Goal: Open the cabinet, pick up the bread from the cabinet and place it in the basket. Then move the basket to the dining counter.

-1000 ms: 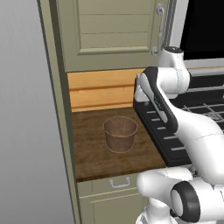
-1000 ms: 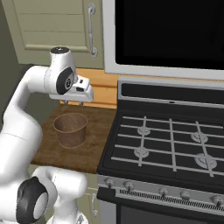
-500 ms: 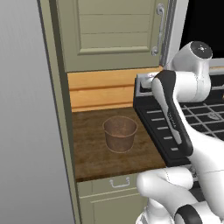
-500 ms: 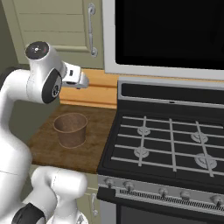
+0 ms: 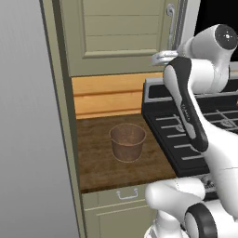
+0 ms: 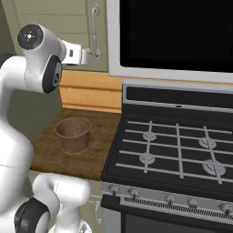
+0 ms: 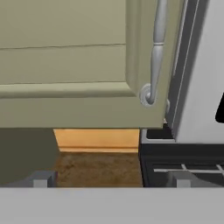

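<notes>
The cabinet (image 5: 121,37), olive-beige with a panelled door and silver bar handle (image 7: 156,48), fills the upper left, shut. The hand (image 7: 109,178) hovers near the handle's foot, fingers spread and empty. The brown woven basket (image 5: 127,142) sits mid-frame on the dark wood table (image 5: 97,167).

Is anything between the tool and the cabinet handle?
No. In the hand view the stretch from the tool to the handle is bare, with just the shut cabinet door behind.
</notes>
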You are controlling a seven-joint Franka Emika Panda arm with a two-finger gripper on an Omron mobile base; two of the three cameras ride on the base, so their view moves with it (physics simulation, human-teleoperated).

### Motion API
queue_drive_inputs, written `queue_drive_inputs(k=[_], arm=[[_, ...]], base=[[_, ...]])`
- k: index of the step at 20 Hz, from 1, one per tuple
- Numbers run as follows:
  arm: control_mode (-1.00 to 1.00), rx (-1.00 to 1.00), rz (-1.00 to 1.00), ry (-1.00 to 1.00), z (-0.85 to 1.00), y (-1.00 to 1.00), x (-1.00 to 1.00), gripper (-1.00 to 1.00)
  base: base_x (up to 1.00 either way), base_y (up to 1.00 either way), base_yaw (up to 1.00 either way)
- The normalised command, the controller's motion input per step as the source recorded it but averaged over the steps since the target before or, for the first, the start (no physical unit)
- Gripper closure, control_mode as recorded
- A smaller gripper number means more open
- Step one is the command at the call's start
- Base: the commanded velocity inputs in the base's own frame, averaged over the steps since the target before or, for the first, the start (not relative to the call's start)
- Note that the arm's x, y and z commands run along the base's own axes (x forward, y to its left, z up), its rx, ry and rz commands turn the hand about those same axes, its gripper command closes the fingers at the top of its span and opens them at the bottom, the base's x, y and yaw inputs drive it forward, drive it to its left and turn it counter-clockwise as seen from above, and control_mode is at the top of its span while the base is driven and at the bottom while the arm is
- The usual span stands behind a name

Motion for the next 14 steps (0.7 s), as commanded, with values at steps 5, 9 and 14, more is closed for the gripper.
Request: queue_drive_inputs(k=[5, 9, 14], arm=[[-1.0, 0.0, -0.03, -0.06, 0.51, -0.31, 0.1, -1.0], [-1.0, 0.04, -0.04, 0.0, 0.36, -0.08, 0.15, -1.0], [-1.0, 0.1, -0.04, 0.0, 0.17, -0.01, 0.37, -1.0]], base=[[0.0, 0.0, 0.0], [0.0, 0.0, 0.0], [0.0, 0.0, 0.0]])
